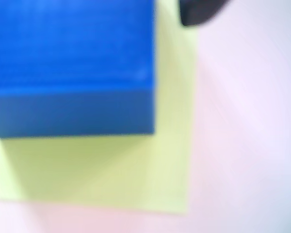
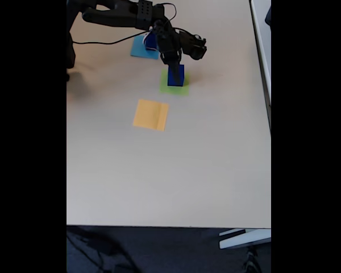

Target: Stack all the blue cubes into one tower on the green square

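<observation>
A large blue cube (image 1: 72, 68) rests on the green square (image 1: 102, 170) in the wrist view, close under the camera and toward the square's upper left. One dark fingertip (image 1: 199, 12) shows at the top right, a gap away from the cube's right side. In the fixed view my gripper (image 2: 171, 61) hangs right over that blue cube (image 2: 175, 75) on the green square (image 2: 174, 88); it looks open, with nothing held. Another blue cube (image 2: 151, 40) sits on a light-blue square, partly hidden behind the arm.
The light-blue square (image 2: 141, 50) lies at the back, just left of the arm. An orange-yellow square (image 2: 151, 114) lies in front of the green one. The tabletop (image 2: 176, 170) stretches toward the near edge. A cable trails along the arm at the top left.
</observation>
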